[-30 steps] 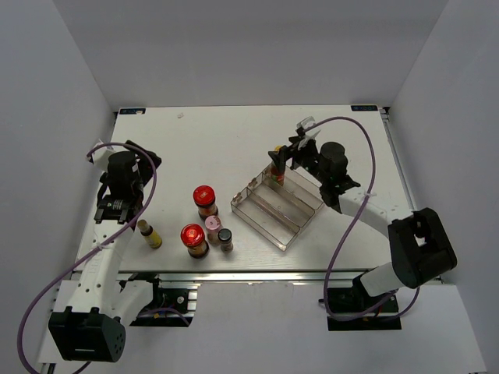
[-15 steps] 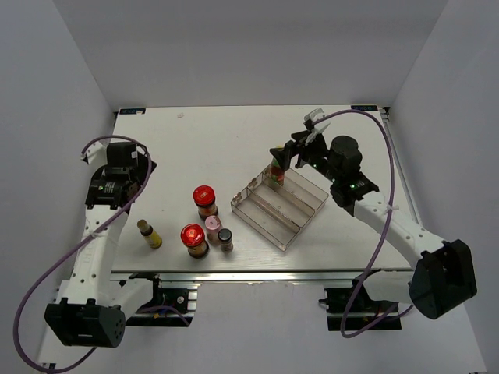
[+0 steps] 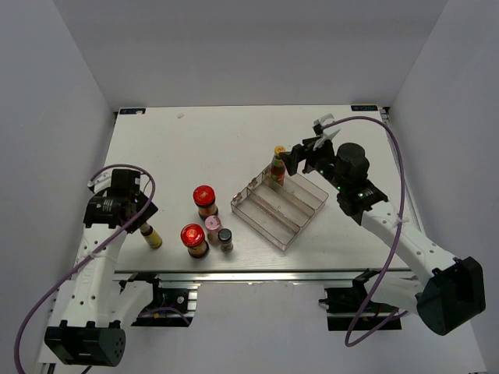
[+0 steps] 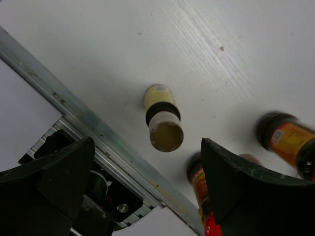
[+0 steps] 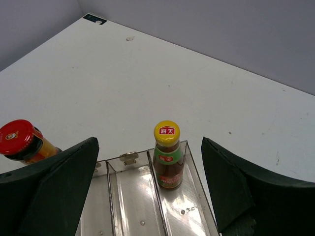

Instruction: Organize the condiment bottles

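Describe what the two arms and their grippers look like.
The left arm and the right arm both have white links joined by bulky black motor housings. A purple cable loops loosely along each. The left gripper and the right gripper carry broad matte black fingers, wedge-shaped in the wrist views. No markings are legible.

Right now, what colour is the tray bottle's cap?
Yellow cap with a red mark, clearest in the right wrist view.

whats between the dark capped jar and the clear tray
Nothing; the top view shows only bare table between the dark-capped jar and the clear tray.
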